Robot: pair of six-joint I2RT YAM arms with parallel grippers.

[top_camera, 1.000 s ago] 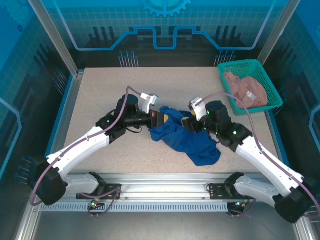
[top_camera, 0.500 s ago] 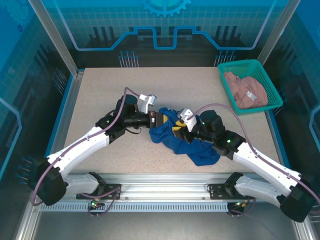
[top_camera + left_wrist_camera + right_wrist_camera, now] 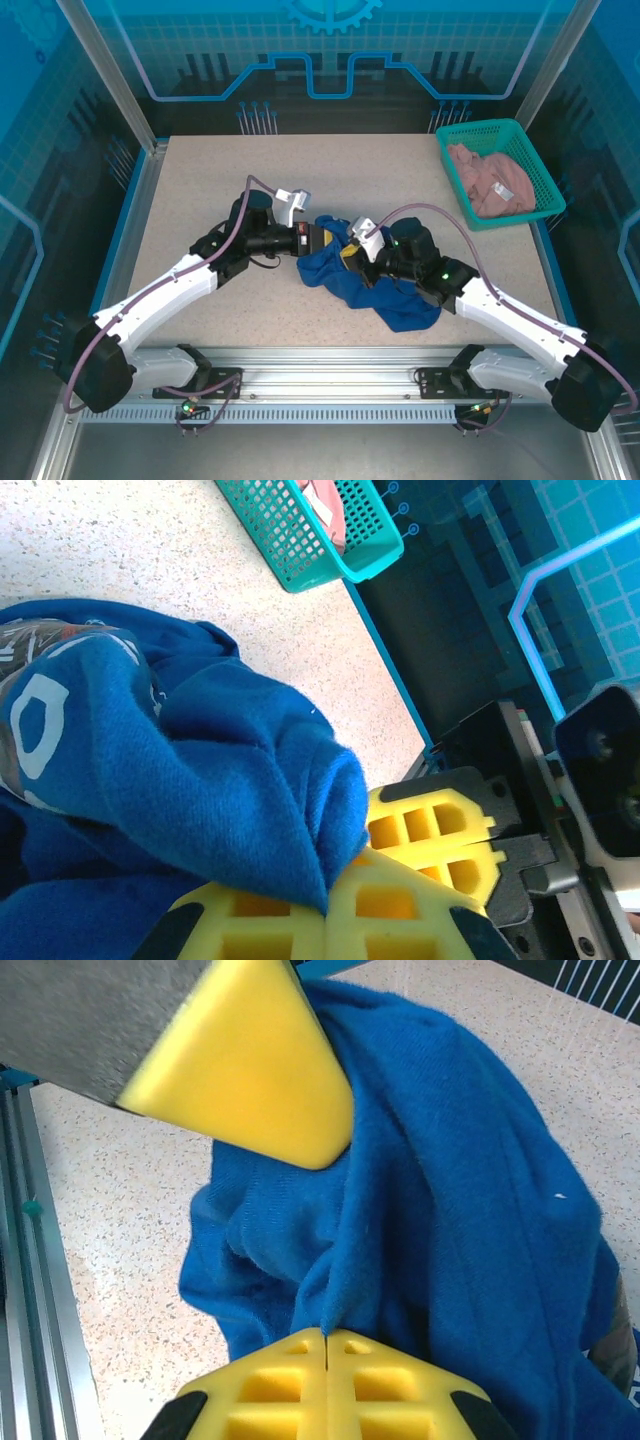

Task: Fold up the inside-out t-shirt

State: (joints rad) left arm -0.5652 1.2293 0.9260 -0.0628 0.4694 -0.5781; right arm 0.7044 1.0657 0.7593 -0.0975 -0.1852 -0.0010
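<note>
The inside-out t-shirt [image 3: 385,285] lies crumpled in a royal blue heap at the middle of the table. My left gripper [image 3: 325,240] is shut on a fold at its upper left edge. In the left wrist view its yellow pads [image 3: 327,910] pinch blue cloth [image 3: 200,770], and part of a pale print [image 3: 40,715] shows at the left. My right gripper [image 3: 352,255] sits just right of the left one, shut on a neighbouring ridge of the shirt. The right wrist view has the closed pads [image 3: 327,1338] biting a thin fold of fabric [image 3: 450,1190], with one left finger [image 3: 250,1070] close above.
A teal basket [image 3: 480,128] at the back right corner holds a pinkish-beige garment [image 3: 495,180]; the basket [image 3: 320,530] also appears in the left wrist view. Bare speckled tabletop [image 3: 200,180] surrounds the shirt. The aluminium rail [image 3: 330,355] runs along the near edge.
My right gripper has moved left over the shirt, toward the left gripper, and closed on a fold. The left arm has held its grip and barely moved.
</note>
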